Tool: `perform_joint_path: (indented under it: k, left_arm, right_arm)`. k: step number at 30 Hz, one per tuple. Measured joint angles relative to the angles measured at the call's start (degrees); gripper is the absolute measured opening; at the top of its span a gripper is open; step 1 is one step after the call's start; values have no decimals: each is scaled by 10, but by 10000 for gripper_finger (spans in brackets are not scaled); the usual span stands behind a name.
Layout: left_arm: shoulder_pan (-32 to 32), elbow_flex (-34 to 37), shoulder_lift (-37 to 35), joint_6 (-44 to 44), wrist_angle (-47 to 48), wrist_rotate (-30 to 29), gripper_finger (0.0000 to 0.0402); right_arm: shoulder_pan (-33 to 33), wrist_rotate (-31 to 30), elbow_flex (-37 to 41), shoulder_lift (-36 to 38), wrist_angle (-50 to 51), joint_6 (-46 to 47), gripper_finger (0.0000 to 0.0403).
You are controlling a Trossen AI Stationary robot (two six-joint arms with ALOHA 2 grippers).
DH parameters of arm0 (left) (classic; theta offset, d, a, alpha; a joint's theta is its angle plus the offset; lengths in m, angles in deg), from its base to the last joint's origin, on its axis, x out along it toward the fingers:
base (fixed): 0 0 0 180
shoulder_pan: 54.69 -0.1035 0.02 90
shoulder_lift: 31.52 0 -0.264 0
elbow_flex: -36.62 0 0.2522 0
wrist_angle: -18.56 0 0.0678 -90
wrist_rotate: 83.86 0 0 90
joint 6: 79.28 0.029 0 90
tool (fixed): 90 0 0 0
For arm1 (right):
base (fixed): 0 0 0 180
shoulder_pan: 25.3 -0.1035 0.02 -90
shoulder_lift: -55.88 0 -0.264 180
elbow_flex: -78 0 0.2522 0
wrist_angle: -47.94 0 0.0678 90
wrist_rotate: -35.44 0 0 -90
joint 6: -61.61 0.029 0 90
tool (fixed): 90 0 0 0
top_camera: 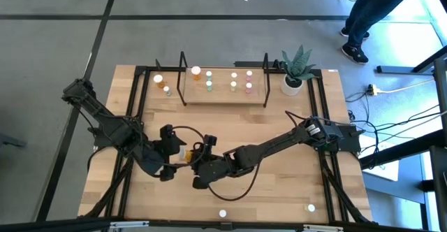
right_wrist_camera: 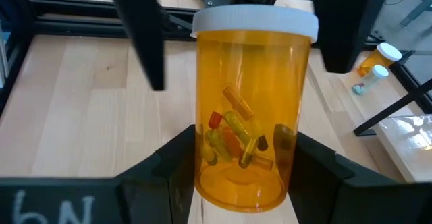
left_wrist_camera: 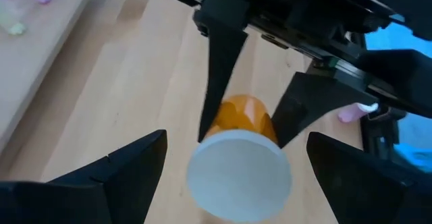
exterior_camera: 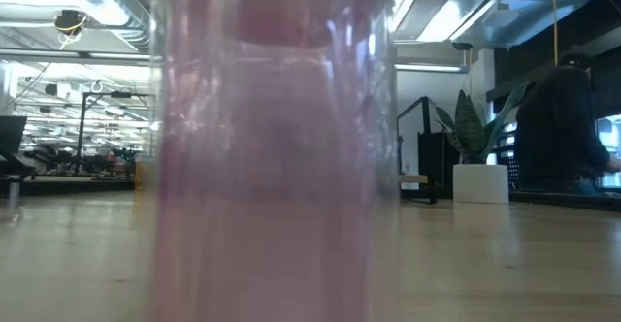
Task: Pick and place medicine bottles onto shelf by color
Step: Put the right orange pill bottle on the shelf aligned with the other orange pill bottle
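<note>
Orange bottle (right_wrist_camera: 248,109) in right pincer (right_wrist_camera: 243,163)

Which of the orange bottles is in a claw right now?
The orange bottle at mid-table, between the two arms: the right claw grips its base while the open left claw flanks its white cap. The other orange ones stand free by the shelf.

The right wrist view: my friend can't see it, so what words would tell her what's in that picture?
A clear orange medicine bottle with a white cap, with coloured capsules inside, is held between the right gripper's two dark fingers. The left gripper's dark fingers stand open on either side of the cap. Behind lies the light wooden table, with two more small white-capped bottles farther off.
</note>
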State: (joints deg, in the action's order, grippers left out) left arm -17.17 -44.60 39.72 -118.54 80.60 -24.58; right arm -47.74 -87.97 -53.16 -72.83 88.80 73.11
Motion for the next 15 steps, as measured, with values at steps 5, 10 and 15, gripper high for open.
perform_joint_path:
  k: [5,10,15]
  left_arm:
    - [-9,0,9,14,0,3,344]
    - [-16,0,27,14,0,34,318]
    - [-16,0,35,23,1,42,280]
  right_arm:
    - [0,0,0,0,0,0,184]
    - [0,0,0,0,0,0,184]
    - [0,0,0,0,-1,0,184]
